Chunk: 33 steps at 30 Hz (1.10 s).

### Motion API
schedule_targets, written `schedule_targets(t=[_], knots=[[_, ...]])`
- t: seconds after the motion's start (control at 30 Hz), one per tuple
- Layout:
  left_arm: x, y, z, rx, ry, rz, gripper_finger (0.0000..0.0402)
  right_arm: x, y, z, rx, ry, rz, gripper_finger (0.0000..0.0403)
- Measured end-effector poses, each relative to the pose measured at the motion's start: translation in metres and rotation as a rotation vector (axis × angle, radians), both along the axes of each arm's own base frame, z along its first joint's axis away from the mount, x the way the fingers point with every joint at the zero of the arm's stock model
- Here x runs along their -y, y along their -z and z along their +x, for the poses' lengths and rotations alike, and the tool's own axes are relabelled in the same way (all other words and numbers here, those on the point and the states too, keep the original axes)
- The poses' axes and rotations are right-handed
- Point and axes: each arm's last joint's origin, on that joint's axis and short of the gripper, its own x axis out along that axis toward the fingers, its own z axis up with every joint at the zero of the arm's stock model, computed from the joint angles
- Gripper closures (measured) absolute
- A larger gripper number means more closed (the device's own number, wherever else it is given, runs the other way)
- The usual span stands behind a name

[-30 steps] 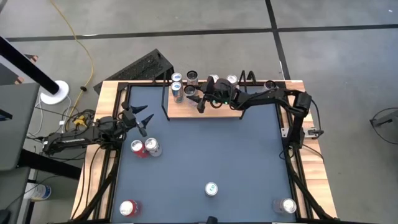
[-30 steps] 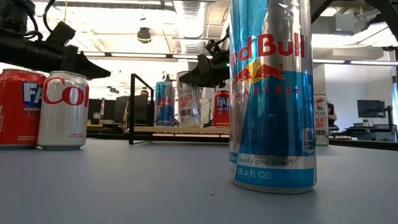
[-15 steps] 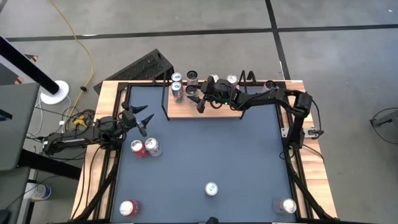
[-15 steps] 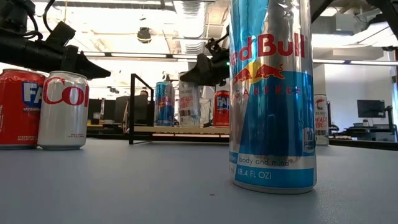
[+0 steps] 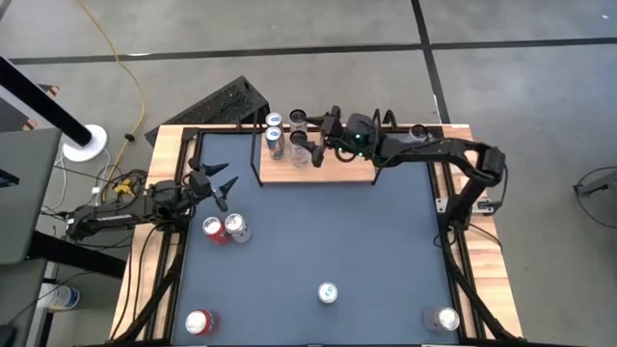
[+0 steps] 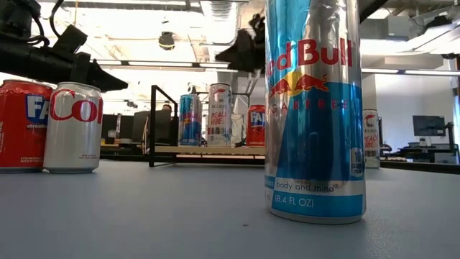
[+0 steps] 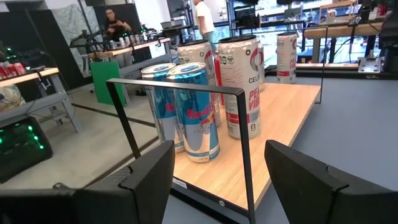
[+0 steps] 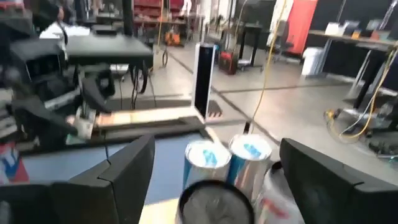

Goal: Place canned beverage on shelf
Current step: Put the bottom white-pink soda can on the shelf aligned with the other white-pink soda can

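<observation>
The shelf (image 5: 337, 170) is a light-wood board with black wire sides at the table's far edge. Several cans stand on it. Among them is a white canned beverage (image 6: 219, 115), whose base rests on the board next to two blue cans (image 7: 186, 112). My right gripper (image 5: 310, 138) hovers open just above this white can. The can's top (image 8: 214, 202) shows below and between the spread fingers. At the table's left, my left gripper (image 5: 220, 178) waits open and level, holding nothing, and it points at the shelf.
A red can (image 5: 213, 228) and a silver can (image 5: 237, 227) stand close to my left gripper. A tall blue can (image 5: 328, 292) stands mid-table near the front. Another red can (image 5: 198, 321) and a silver one (image 5: 443, 318) stand at the near corners.
My right gripper has let go of the white can and risen straight above it, drawing slightly toward the table's far edge. The can stays upright on the shelf.
</observation>
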Motion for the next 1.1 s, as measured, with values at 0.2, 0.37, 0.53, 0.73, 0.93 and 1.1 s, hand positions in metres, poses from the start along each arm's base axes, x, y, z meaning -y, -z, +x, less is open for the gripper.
schedule_targets(t=[0.2,0.37,0.53,0.73,0.93,1.1], knots=[[0.0,0.0,0.0,0.0,0.001,0.0,0.0162,-0.032,-0.025,-0.009,-0.018,-0.069,0.001,0.0054],[0.0,0.0,0.0,0.0,0.0,0.0,0.0162,-0.065,-0.028,-0.007,-0.08,-0.164,-0.021,0.0057],[0.0,0.0,0.0,0.0,0.0,0.0,0.0162,-0.085,-0.02,-0.001,-0.137,-0.226,-0.029,0.0062],[0.0,0.0,0.0,0.0,0.001,0.0,0.0162,-0.09,-0.015,-0.001,-0.186,-0.245,-0.029,0.0063],[0.0,0.0,0.0,0.0,0.001,0.0,0.0162,-0.089,-0.012,0.0,-0.183,-0.242,-0.029,0.0063],[0.0,0.0,0.0,0.0,0.001,0.0,0.0162,-0.087,-0.009,0.001,-0.186,-0.236,-0.022,0.0063]])
